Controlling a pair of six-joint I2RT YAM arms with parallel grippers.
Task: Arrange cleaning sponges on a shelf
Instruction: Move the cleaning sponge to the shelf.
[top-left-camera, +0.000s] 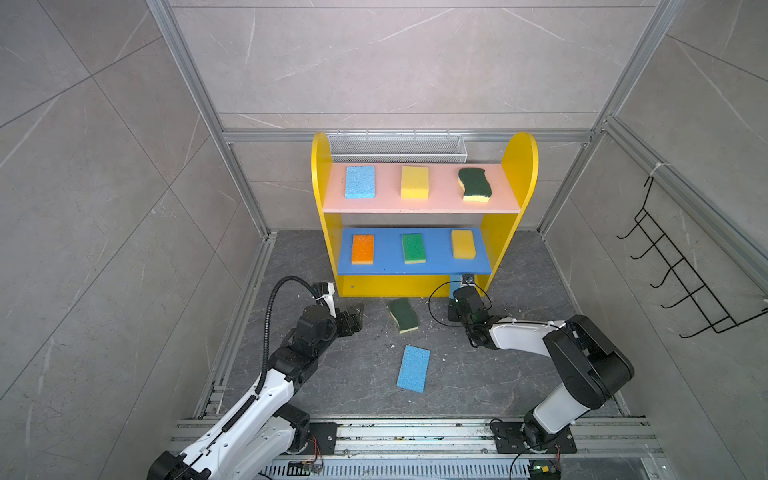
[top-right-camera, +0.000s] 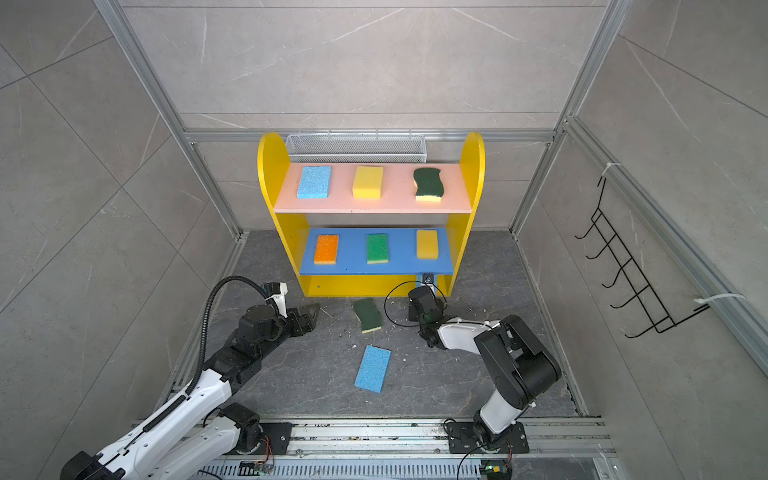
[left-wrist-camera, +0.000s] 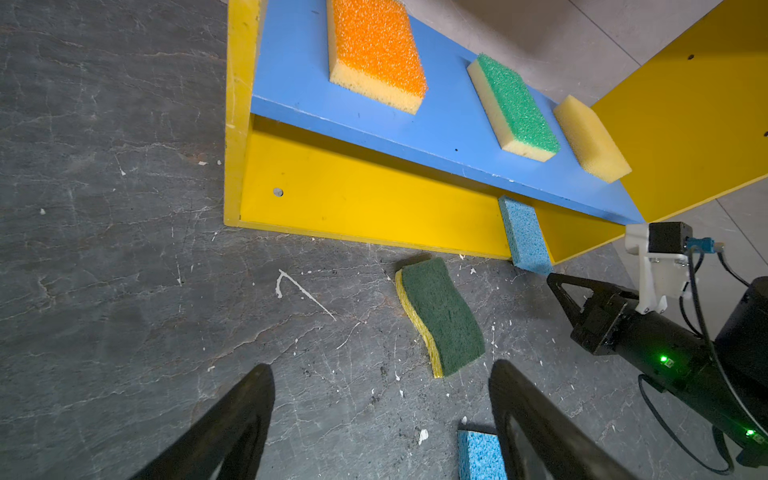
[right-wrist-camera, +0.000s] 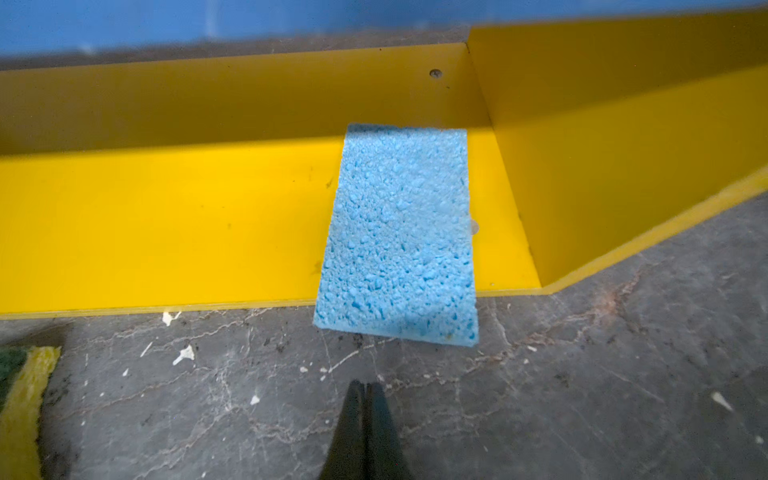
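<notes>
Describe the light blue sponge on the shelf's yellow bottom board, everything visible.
The light blue sponge is a rectangular block of coarse, pitted foam. It lies on the shelf's yellow base near a side panel, far end under the blue board, near end jutting past the front edge over the floor. The shut right gripper points at it without touching.

Three sponges (top-left-camera: 414, 182) set along shelf's (top-left-camera: 519, 166) upper board (top-left-camera: 440, 201), three more (top-left-camera: 413, 248) on middle board (top-left-camera: 390, 253), one sponge (right-wrist-camera: 399, 232) laid across base (right-wrist-camera: 166, 228) front edge, two sponges (top-left-camera: 403, 315) on floor (top-left-camera: 353, 374) before it.
</notes>
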